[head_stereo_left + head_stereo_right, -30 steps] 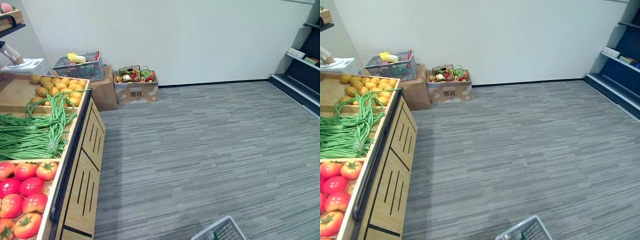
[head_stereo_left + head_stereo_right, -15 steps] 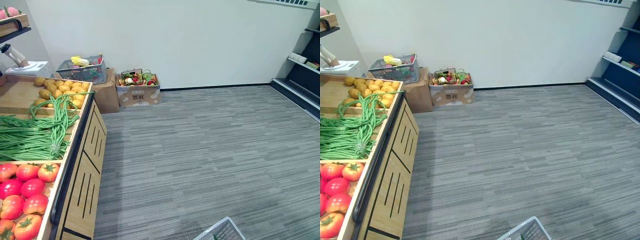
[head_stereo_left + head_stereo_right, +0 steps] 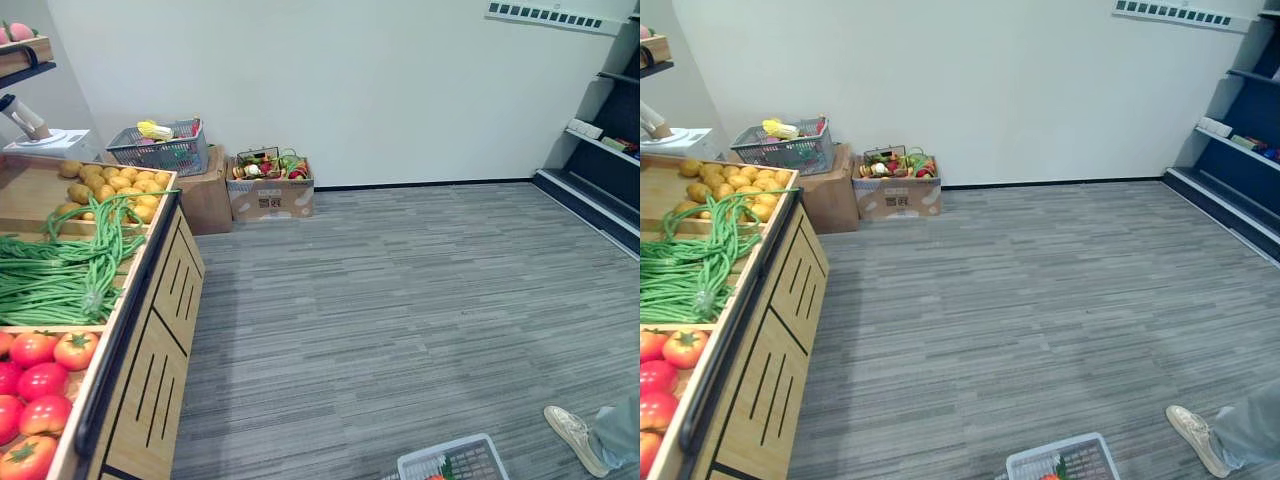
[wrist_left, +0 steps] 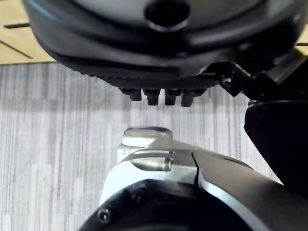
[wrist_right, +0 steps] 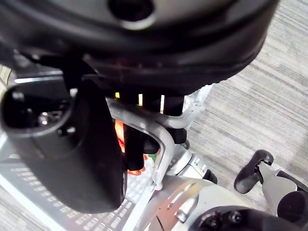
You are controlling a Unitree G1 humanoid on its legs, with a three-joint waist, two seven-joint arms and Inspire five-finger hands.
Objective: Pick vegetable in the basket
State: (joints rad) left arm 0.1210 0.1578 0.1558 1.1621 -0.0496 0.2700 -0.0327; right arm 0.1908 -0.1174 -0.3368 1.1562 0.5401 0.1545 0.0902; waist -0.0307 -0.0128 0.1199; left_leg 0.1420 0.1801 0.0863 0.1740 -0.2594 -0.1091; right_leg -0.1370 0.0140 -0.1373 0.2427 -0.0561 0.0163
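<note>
Apparently mid-errand, the robot is standing on a grey striped carpet (image 3: 400, 300) with a grey mesh basket (image 3: 455, 462) hanging low at its right side. The right hand (image 5: 62, 144) is curling its fingers round the basket's pale handle (image 5: 165, 139), and a red-orange vegetable (image 5: 119, 136) with a bit of green is lying inside. The left hand (image 4: 159, 57) is hanging over bare carpet, holding nothing that shows; whether it is open or closed cannot be told.

A wooden produce stand (image 3: 150, 340) is running along the robot's left, offering tomatoes (image 3: 40, 365), long green beans (image 3: 70, 270) and potatoes (image 3: 110, 183). The scene is fitting two stages: a basket being carried to the stand for more, or one being carried away already stocked. Any further pick would be calling for the free left hand to reach the trays.

Against the white wall (image 3: 400, 80), a cardboard box (image 3: 268, 198) of mixed produce is sitting beside a second grey basket (image 3: 160, 150). Dark shelving (image 3: 600, 150) is lining the right, and a person's shoe (image 3: 575, 435) is showing nearby.
</note>
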